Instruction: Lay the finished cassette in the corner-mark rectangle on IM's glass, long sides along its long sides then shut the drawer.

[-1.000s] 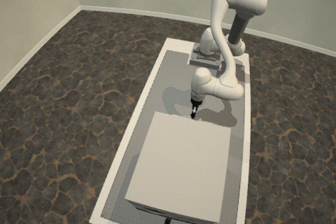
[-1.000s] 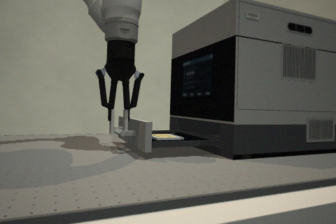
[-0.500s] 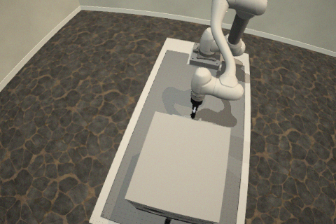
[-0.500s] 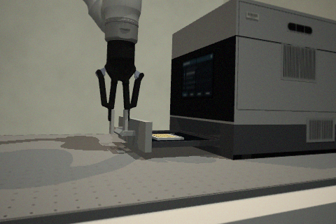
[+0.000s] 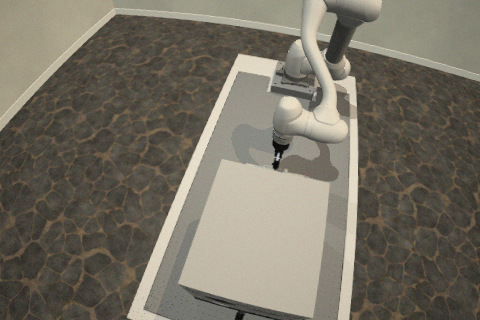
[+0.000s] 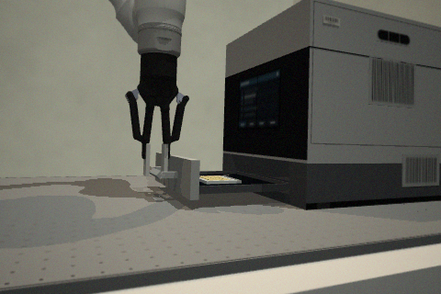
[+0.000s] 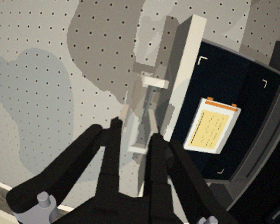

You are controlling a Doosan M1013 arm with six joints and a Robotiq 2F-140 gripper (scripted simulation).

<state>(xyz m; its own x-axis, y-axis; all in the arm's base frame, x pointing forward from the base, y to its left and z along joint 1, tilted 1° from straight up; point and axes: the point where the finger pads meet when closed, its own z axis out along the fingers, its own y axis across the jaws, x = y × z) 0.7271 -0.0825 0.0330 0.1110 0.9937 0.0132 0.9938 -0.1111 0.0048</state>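
Note:
The drawer of the imager IM [image 5: 260, 235] [image 6: 271, 115] stands open; its front panel [image 6: 188, 179] [image 7: 183, 80] carries a pale handle [image 7: 137, 149]. The cassette FINISHED [image 6: 220, 178] [image 7: 209, 129], white with a yellow face and orange tabs, lies flat on the dark glass [image 7: 231, 75], its long sides roughly along the rectangle's. Three corner marks show in the wrist view; the fourth is hidden. My gripper [image 5: 276, 166] [image 6: 155, 160] [image 7: 136, 115] is partly open, pointing down, its fingertips on either side of the handle's bar with gaps visible. It holds nothing.
IM's tall housing rises right behind the drawer, with a dark screen [image 6: 259, 99] on its front. The perforated deck [image 6: 92, 239] [image 7: 41, 30] lies under the handle. The arm's shadows fall across the deck.

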